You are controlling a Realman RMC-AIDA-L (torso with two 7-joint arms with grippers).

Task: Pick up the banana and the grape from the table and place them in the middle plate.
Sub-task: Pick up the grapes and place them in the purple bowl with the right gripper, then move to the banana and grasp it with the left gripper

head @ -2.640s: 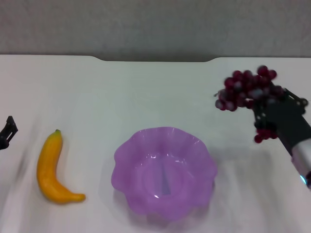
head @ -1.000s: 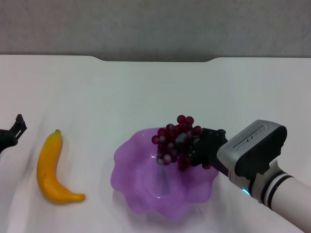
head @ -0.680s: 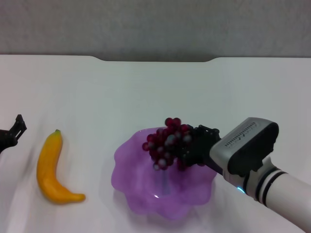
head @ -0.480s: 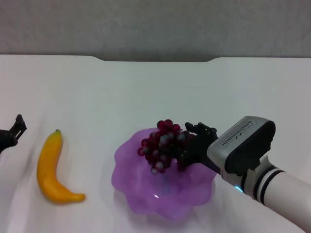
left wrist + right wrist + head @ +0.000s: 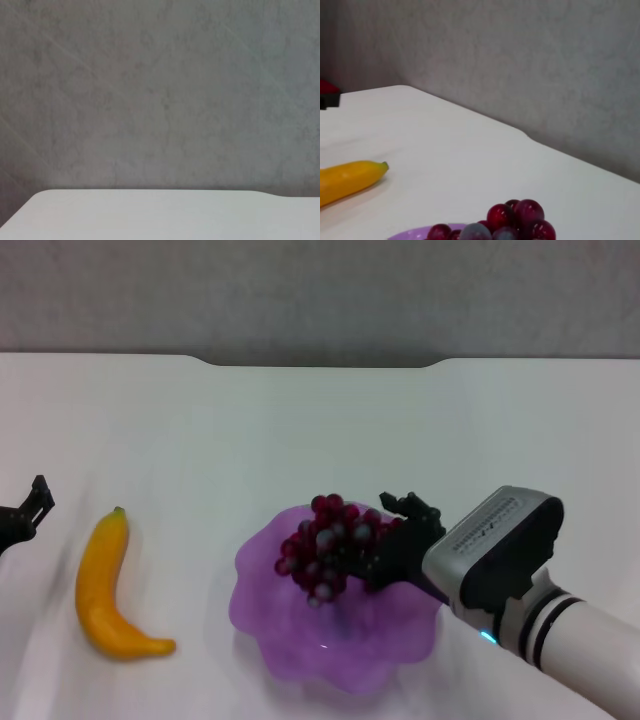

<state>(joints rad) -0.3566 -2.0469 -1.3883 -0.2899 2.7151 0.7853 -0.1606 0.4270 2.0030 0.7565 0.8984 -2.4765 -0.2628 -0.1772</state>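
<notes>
Placing step: right gripper [image 5: 385, 550] letting go of glossy dark red-purple grape bunch [image 5: 325, 545], above translucent purple scalloped plate [image 5: 335, 635] near bench's [image 5: 300, 430] front edge. Next: let grapes drop, withdraw. Yellow curved banana [image 5: 108, 585] waiting front-left; left gripper [image 5: 22, 515], at left edge, unclear.

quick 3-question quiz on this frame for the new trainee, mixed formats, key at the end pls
1. True or false: the banana lies inside the purple plate.
2. Which gripper is letting go of the grapes? A) left B) right C) neither
3. Fill in: the grapes hang over the ____.

Key:
1. False. The banana lies on the white table, left of the plate, apart from it.
2. B. The right gripper is letting go of the grapes; the left gripper sits at the table's left edge, near the banana, holding nothing visible.
3. Plate.
</notes>
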